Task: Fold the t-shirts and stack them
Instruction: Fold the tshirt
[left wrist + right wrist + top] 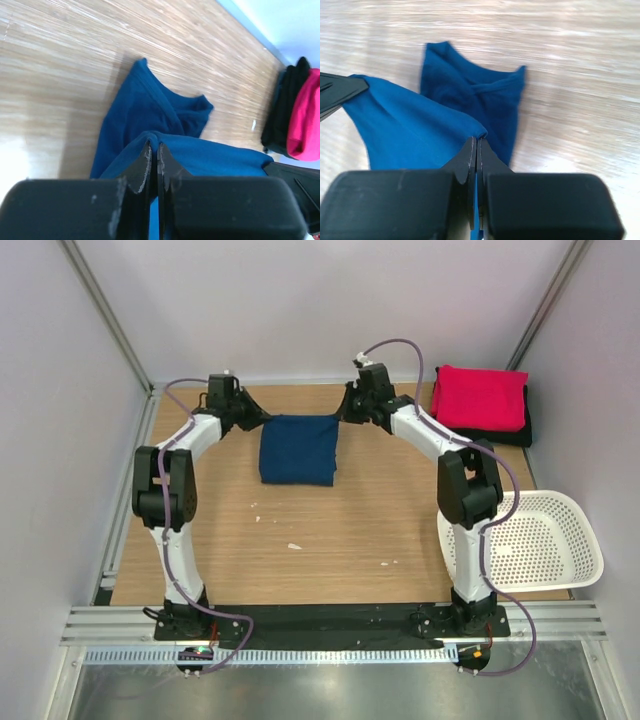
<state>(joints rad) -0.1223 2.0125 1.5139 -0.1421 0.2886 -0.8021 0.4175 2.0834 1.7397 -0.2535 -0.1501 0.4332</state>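
Note:
The navy blue t-shirt [298, 448] lies partly folded at the middle back of the table. My left gripper [262, 420] is shut on its far left corner, seen in the left wrist view [153, 144] with blue cloth [145, 105] pinched between the jaws. My right gripper [340, 416] is shut on its far right corner, seen in the right wrist view [476, 141] with the cloth [410, 125] stretched between both grippers. The pink-red t-shirt [480, 397] lies folded on the black t-shirt [500, 433] at the back right; both also show in the left wrist view, pink [306, 117] and black [285, 110].
A white perforated basket [530, 538] hangs over the table's right edge near my right arm. Small white scraps [294, 546] lie on the wooden table [330, 530]. Grey walls stand close behind and at both sides.

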